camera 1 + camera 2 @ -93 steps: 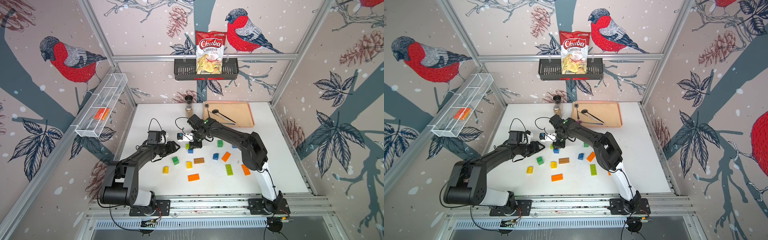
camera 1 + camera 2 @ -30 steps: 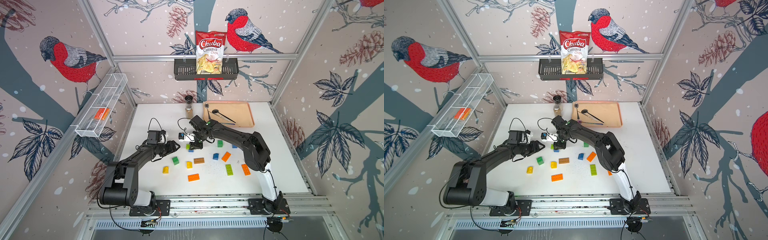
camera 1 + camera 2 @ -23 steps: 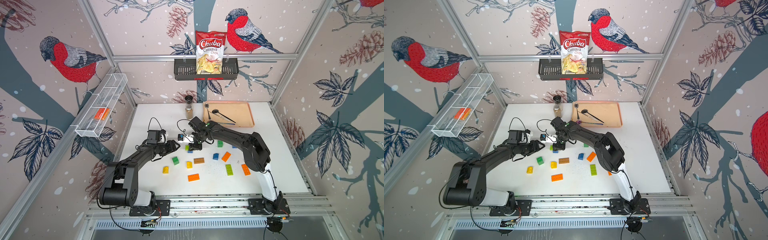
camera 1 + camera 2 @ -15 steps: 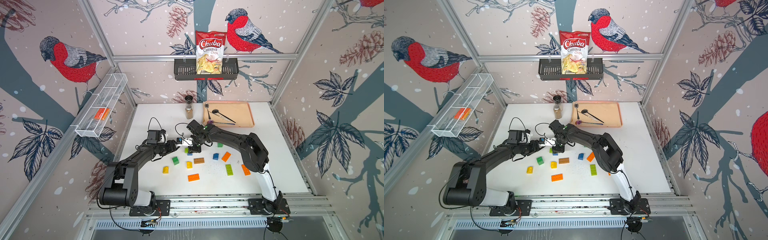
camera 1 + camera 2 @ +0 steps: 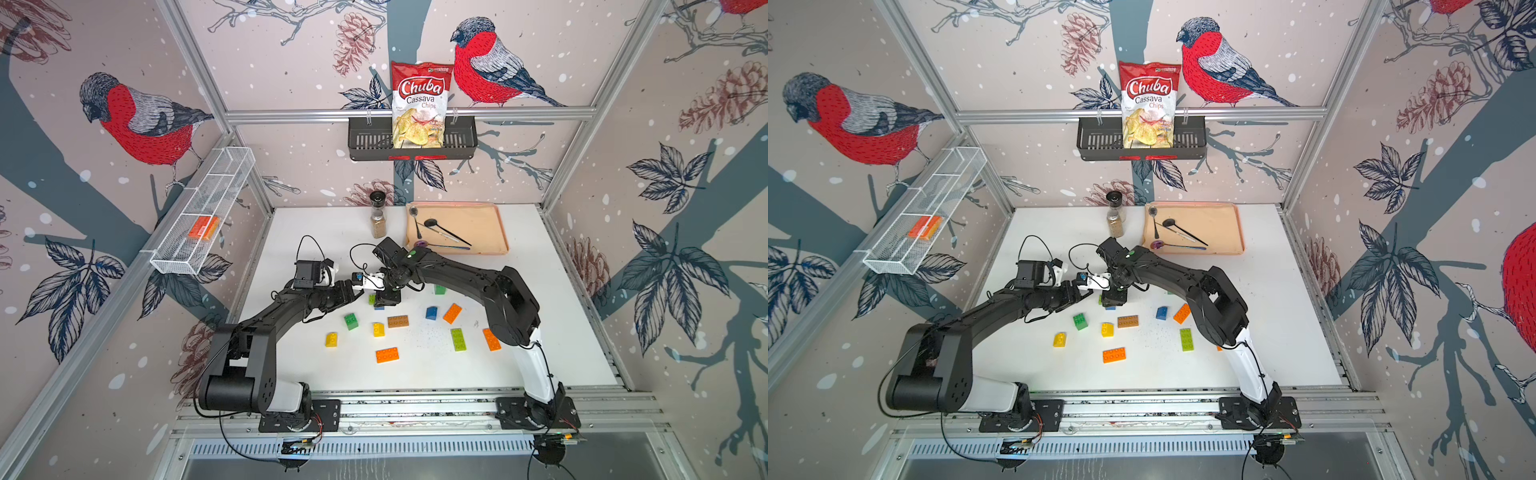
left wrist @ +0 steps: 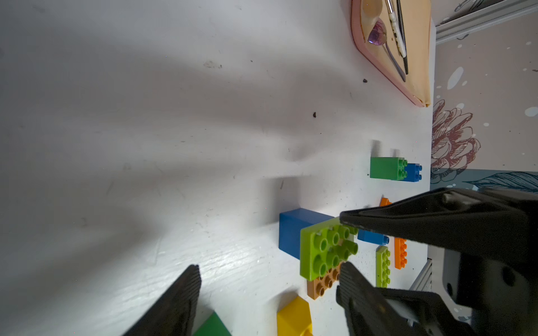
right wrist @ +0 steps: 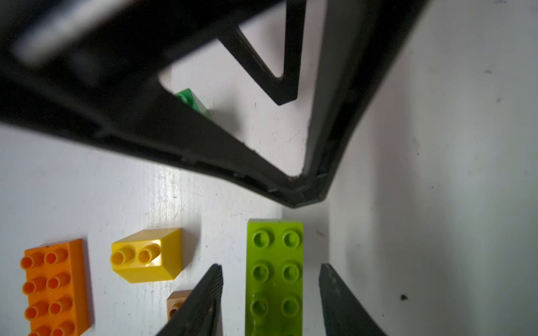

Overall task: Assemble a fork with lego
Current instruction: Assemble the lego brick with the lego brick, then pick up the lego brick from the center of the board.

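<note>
A long lime green lego brick [image 7: 275, 293] lies studs up on a small blue brick [image 6: 289, 232] at mid-table. My right gripper [image 7: 270, 266] is open and straddles the lime brick, with a gap on each side. In both top views this gripper [image 5: 384, 296] hides most of the pair; only lime [image 5: 1100, 298] and blue [image 5: 1110, 308] edges show. My left gripper [image 6: 269, 269] is open and empty, just left of the stack, its tip close to the lime brick's end. In a top view it [image 5: 352, 289] meets the right gripper.
Loose bricks lie in front and to the right: green [image 5: 351, 321], yellow [image 5: 378, 329], brown [image 5: 397, 321], blue [image 5: 431, 312], orange [image 5: 387, 355], lime [image 5: 457, 339]. A tray [image 5: 490, 232] with spoons and a spice jar [image 5: 377, 216] stand at the back.
My right gripper has opened off the lime brick, which stays on the blue brick. My left gripper's jaws have spread a little wider.
</note>
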You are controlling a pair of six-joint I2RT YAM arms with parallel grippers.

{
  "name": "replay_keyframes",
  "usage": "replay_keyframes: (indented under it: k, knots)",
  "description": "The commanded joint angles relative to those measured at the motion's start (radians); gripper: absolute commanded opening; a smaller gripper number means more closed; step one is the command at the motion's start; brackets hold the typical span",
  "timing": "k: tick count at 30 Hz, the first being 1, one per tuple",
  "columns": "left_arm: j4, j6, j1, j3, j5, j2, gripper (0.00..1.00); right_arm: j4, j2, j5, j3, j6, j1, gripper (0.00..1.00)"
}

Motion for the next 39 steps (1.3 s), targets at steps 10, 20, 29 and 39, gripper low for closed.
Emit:
replay_keyframes:
  k: [10,20,29,39]
  knots:
    - [0.074,-0.040,0.001,-0.044,0.091,-0.044,0.72,0.083,-0.232,0.008,-0.254,0.042,-0.044,0.56]
    - [0.145,-0.100,-0.034,-0.075,0.085,-0.040,0.67,0.185,-0.317,0.017,-0.481,0.108,-0.018,0.55]
    - [0.171,-0.109,-0.031,-0.080,0.080,-0.022,0.66,0.201,-0.240,-0.007,-0.467,0.080,-0.005,0.56]
    - [0.189,-0.110,-0.006,-0.093,0.093,-0.009,0.67,0.206,-0.185,-0.022,-0.442,0.055,0.015,0.56]
